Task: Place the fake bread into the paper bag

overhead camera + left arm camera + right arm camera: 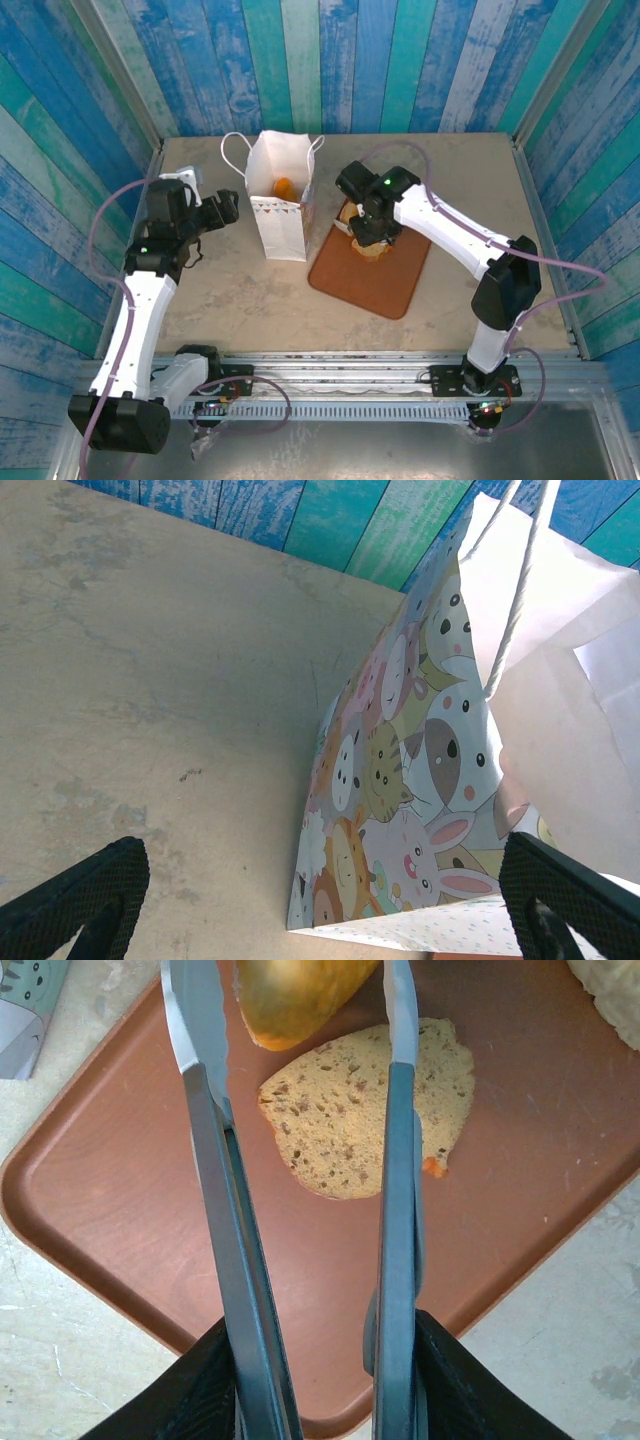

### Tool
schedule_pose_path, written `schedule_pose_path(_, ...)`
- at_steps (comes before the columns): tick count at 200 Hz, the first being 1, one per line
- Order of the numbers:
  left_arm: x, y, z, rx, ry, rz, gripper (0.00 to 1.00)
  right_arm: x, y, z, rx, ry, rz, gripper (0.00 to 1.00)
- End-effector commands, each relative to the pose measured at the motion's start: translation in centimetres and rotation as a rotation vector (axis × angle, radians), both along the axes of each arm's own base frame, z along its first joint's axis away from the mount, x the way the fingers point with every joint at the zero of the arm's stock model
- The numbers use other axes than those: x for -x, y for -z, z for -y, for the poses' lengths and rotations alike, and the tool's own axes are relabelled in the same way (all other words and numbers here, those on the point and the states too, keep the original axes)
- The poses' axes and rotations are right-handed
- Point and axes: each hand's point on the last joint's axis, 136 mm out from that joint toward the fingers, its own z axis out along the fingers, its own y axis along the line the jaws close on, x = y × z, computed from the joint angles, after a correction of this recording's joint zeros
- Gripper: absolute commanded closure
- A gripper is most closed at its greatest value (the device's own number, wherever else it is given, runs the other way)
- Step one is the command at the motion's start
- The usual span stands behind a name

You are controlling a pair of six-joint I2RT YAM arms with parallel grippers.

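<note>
The white paper bag stands upright and open at mid-table, with one golden bread piece inside. Its cartoon-animal side faces my left gripper, which is open wide right beside it. My right gripper is shut on a pair of metal tongs over the brown tray. A golden-orange roll sits between the tong blades near their tips; whether they pinch it is unclear. Below them a seeded toast slice lies flat on the tray. A pale bread piece shows at the tray's far corner.
The brown tray lies just right of the bag, its corner almost touching it. Blue plank walls enclose the table on three sides. Bare tabletop lies in front of the bag and behind the tray.
</note>
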Motion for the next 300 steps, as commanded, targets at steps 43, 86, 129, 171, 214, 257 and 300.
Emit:
schedule_pose_path(43, -0.1, -0.6, -0.4, -0.02, -0.007, 0.013, 0.06, -0.2, 0.5, 0.9, 0.098, 0.004, -0.016, 0.57)
schedule_pose_path(86, 0.0, -0.6, -0.4, -0.026, -0.008, 0.011, 0.06, -0.7, 0.0, 1.4, 0.12, 0.022, 0.026, 0.61)
schedule_pose_path(129, 0.0, -0.8, -0.4, -0.02, -0.008, 0.015, 0.06, -0.8, -1.5, 1.5, 0.096, 0.022, 0.071, 0.71)
schedule_pose_path(171, 0.3, -2.2, -0.3, -0.012, -0.007, 0.036, 0.06, 0.3, -3.5, 2.2, 0.045, 0.009, 0.112, 0.74)
schedule_pose_path(214, 0.8, -4.0, 0.1, 0.015, 0.01, 0.068, 0.06, 3.0, -7.0, 3.1, -0.117, -0.006, 0.184, 0.74)
schedule_pose_path(257, 1.3, -5.6, 1.3, 0.074, 0.063, 0.087, 0.06, 6.6, -11.6, 4.2, -0.303, -0.055, 0.258, 0.74)
schedule_pose_path(300, 0.9, -6.0, 2.3, 0.127, 0.098, 0.072, 0.06, 9.3, -14.9, 4.9, -0.484, -0.091, 0.356, 0.74)
